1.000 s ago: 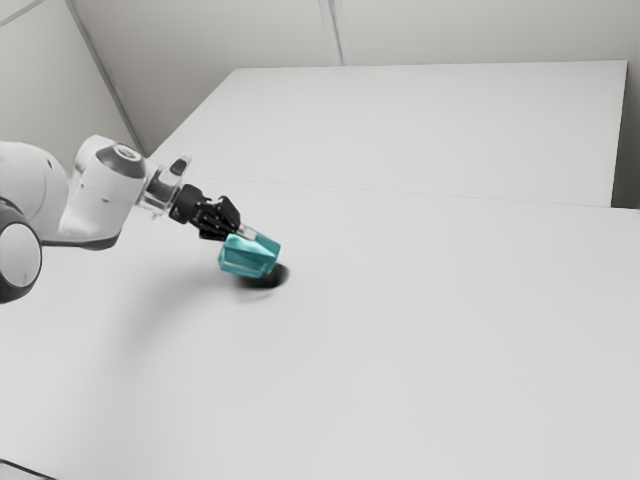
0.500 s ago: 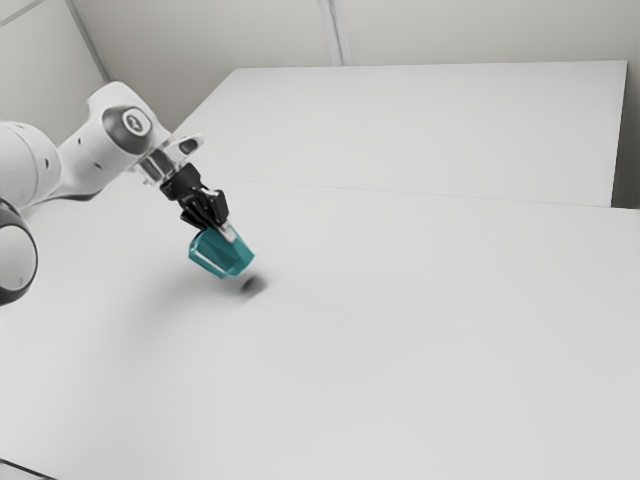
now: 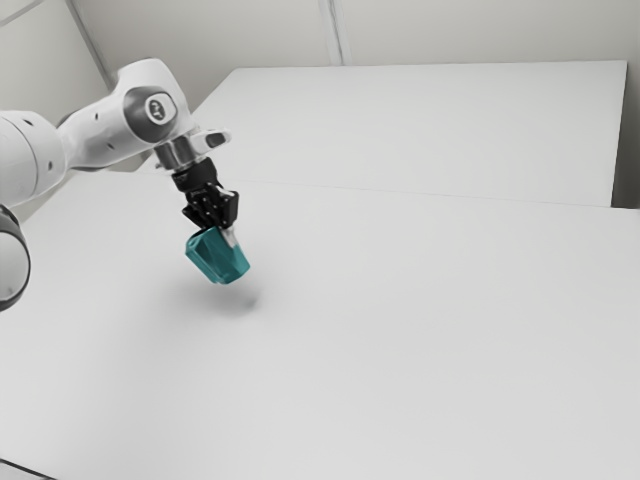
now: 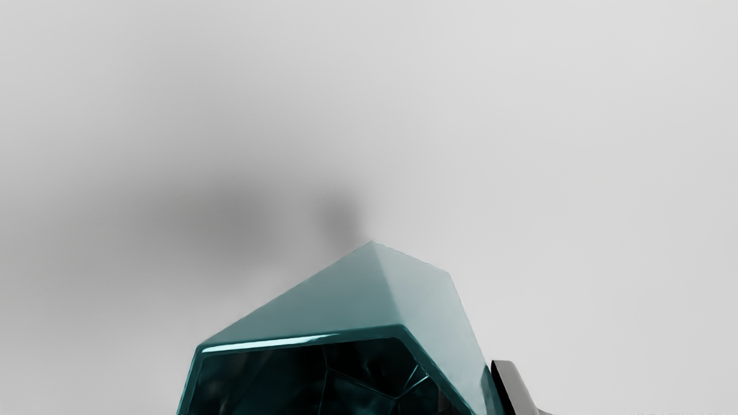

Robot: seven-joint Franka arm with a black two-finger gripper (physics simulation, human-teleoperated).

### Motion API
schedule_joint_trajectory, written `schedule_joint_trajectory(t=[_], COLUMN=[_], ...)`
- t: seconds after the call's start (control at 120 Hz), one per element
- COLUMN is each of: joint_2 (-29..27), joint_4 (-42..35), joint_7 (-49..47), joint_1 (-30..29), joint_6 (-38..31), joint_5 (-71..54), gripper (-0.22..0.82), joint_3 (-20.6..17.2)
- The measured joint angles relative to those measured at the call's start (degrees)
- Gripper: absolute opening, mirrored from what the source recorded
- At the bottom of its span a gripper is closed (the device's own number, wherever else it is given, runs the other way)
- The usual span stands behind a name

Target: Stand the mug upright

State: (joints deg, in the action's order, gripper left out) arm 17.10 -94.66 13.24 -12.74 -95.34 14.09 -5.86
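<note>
The black gripper [image 3: 228,232] points down at the end of the arm, shut on the teal faceted mug [image 3: 217,258], which hangs tilted above the table, its shadow apart from it. In the wrist view, the mug [image 4: 323,305] has its open rim toward the camera and its dark inside in sight. One grey fingertip [image 4: 513,386] presses against the mug's outer side there; the other finger is hidden by the mug.
A large white table [image 3: 430,330] stretches around and beneath the held mug. Beyond it stands a white panel [image 3: 430,130]. A thin dark line crosses the exterior view's lower left corner.
The arm has lifted and drawn back toward the exterior view's left with the mug. My hand has turned to point more steeply downward, and the mug's shadow has grown fainter.
</note>
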Motion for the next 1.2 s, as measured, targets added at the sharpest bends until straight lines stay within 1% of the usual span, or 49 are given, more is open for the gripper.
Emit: schedule_joint_trajectory(t=[0.25, 0.425, 0.608, 0.883, 1.2], joint_2=[-1.83, -2.02, -1.9, -1.14, -0.02], joint_4=[-3.36, -6.27, -7.06, -8.82, -10.11], joint_7=[-6.66, -10.42, -14.09, -18.69, -22.66], joint_1=[0.24, 0.24, 0.24, 1.11, 1.45], joint_6=[-0.59, -3.06, -5.93, -10.09, -12.74], joint_5=[-3.24, -4.77, -10.48, -14.88, -15.94], gripper=[-0.18, -0.18, -0.18, -0.18, -0.18], joint_3=[-2.53, -3.63, -4.89, -5.65, -5.78])
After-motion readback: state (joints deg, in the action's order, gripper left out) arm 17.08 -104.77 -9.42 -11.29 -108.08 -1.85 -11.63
